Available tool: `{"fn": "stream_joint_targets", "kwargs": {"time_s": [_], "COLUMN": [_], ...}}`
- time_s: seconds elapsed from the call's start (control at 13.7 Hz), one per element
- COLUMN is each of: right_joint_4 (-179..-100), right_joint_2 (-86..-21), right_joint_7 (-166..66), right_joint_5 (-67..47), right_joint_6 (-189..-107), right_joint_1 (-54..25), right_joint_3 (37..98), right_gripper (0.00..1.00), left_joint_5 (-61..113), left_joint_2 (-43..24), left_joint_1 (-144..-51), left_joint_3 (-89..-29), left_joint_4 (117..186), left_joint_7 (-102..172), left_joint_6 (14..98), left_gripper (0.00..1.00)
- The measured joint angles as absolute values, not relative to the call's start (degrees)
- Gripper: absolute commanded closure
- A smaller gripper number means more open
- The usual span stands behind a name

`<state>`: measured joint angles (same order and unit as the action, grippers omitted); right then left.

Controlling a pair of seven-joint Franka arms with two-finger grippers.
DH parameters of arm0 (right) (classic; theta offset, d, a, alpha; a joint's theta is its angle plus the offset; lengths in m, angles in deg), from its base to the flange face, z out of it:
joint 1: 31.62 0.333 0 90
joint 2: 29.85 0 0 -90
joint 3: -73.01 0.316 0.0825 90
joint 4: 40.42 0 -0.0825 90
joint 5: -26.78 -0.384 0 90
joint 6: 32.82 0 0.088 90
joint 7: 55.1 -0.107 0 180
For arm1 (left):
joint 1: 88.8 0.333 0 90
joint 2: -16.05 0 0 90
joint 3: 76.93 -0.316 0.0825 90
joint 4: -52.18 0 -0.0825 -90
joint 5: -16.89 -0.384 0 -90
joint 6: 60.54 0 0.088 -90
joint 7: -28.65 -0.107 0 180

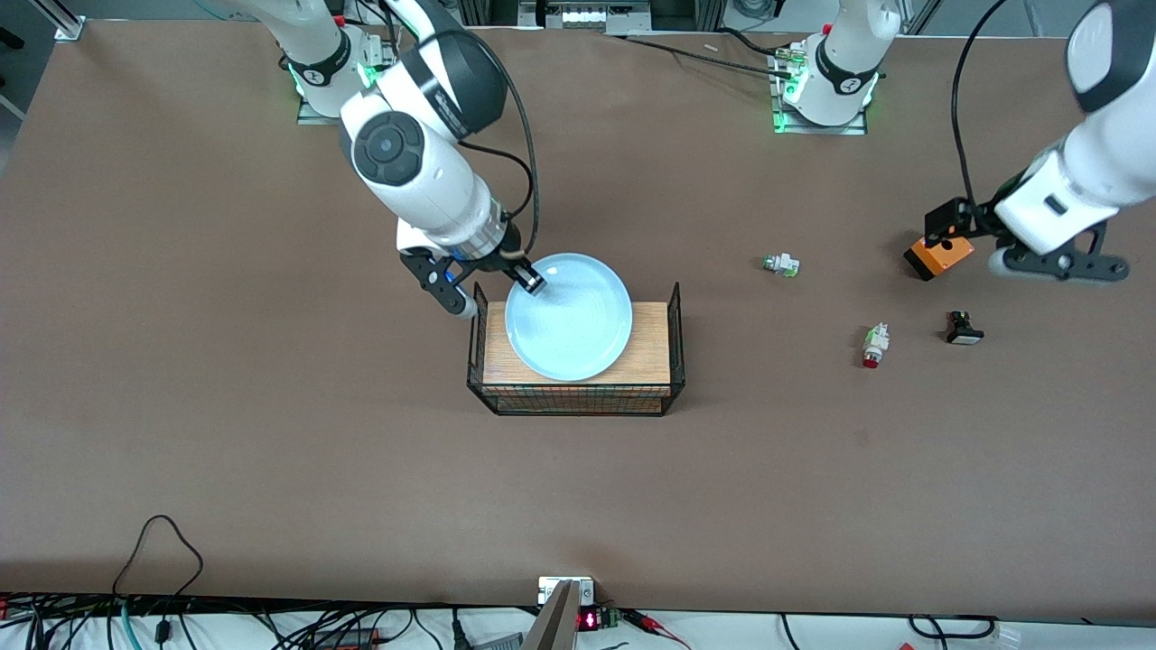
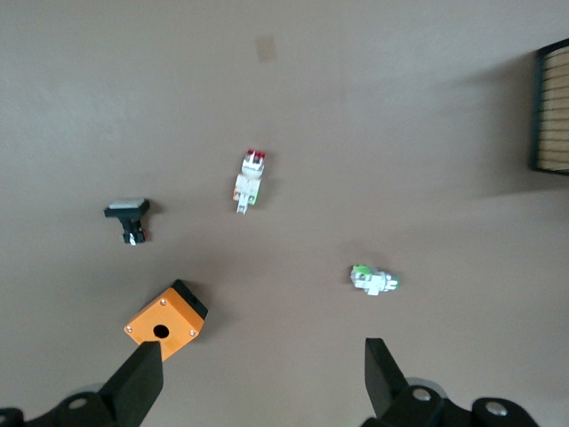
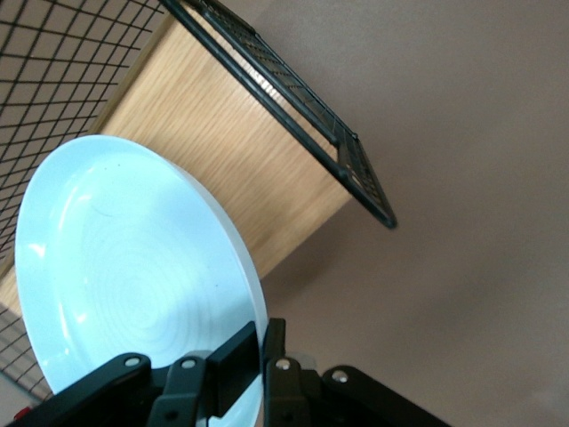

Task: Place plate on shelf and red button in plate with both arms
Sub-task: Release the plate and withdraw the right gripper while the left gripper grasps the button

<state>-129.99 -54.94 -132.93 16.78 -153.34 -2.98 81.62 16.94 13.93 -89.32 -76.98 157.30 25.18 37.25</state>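
The pale light-blue plate (image 1: 569,316) is over the wooden floor of the wire basket (image 1: 578,397). My right gripper (image 1: 526,280) is shut on its rim at the edge toward the robots. The right wrist view shows the plate (image 3: 133,276) tilted, with the gripper (image 3: 265,342) pinching the rim. I cannot tell if the plate touches the floor. The red button (image 1: 873,346) lies on the table toward the left arm's end; it also shows in the left wrist view (image 2: 251,176). My left gripper (image 1: 1061,264) (image 2: 262,356) is open and empty over the table beside an orange box.
The orange box (image 1: 939,255) (image 2: 166,322) has a round hole. A white part with a green tip (image 1: 781,264) (image 2: 373,279) lies between basket and box. A black part with a white cap (image 1: 964,329) (image 2: 129,218) lies beside the red button. The basket's end wall (image 3: 293,98) is black mesh.
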Motion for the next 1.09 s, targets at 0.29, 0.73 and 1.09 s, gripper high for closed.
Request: {"fn": "stream_joint_targets", "kwargs": {"time_s": [0.29,0.73,1.09], "right_joint_4": [-130.0,-130.2,-128.4], "right_joint_2": [-56.9,-57.4,-54.0], "right_joint_7": [-132.6,-128.2,-126.8], "right_joint_5": [16.9,17.0,17.3], "right_joint_6": [-154.7,-155.5,-155.1], "right_joint_1": [0.2,0.4,0.4], "right_joint_3": [77.9,75.7,74.5], "right_gripper": [0.91,0.0,0.0], "left_joint_5": [14.8,12.9,12.8], "left_joint_2": [2.7,-9.1,-12.8], "left_joint_1": [-85.9,-85.8,-85.8], "left_joint_3": [-77.1,-76.9,-76.9], "left_joint_4": [157.4,157.7,165.4], "left_joint_7": [23.5,19.4,15.2], "left_joint_6": [43.6,56.9,73.3], "left_gripper": [0.0,0.0,0.07]}}
